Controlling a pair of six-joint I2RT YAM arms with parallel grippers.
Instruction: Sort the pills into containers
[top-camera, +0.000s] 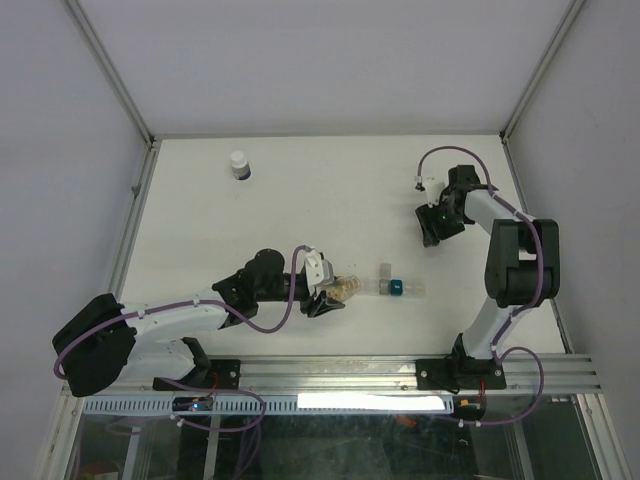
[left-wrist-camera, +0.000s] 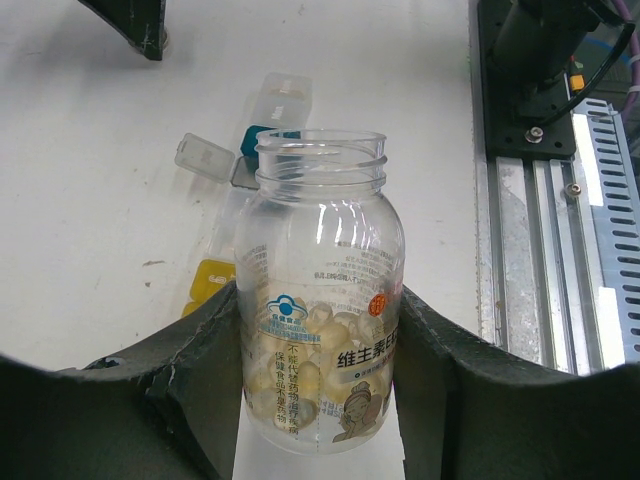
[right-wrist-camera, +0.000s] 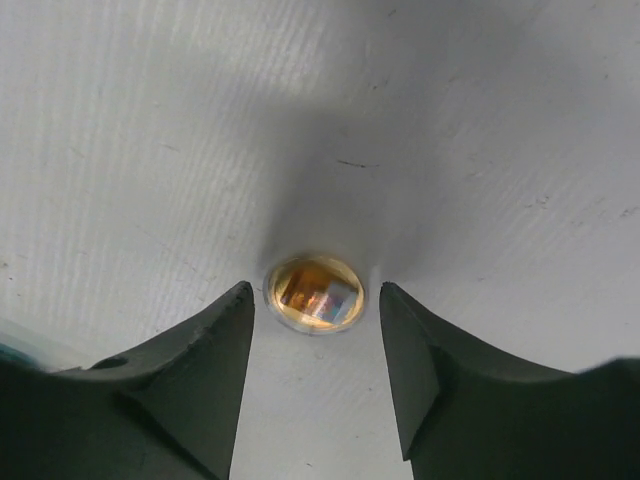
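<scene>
My left gripper (top-camera: 327, 292) is shut on an uncapped clear bottle (left-wrist-camera: 320, 300), tilted with its mouth toward the pill box. Pale yellow softgel pills (left-wrist-camera: 322, 345) lie in the bottle's lower part. The pill box lies just beyond the mouth: a yellow compartment (left-wrist-camera: 212, 280), a teal compartment (left-wrist-camera: 256, 140) joined to a clear section (left-wrist-camera: 283, 97), and an open clear lid (left-wrist-camera: 204, 157). In the top view the teal compartment (top-camera: 397, 288) lies right of the bottle (top-camera: 346, 287). My right gripper (top-camera: 432, 225) is open, its jaws either side of the bottle's gold cap (right-wrist-camera: 313, 293) without touching it.
A white bottle with a dark band (top-camera: 239, 164) stands at the back left. The aluminium rail (top-camera: 400, 372) runs along the near edge. Frame posts rise at the table's back corners.
</scene>
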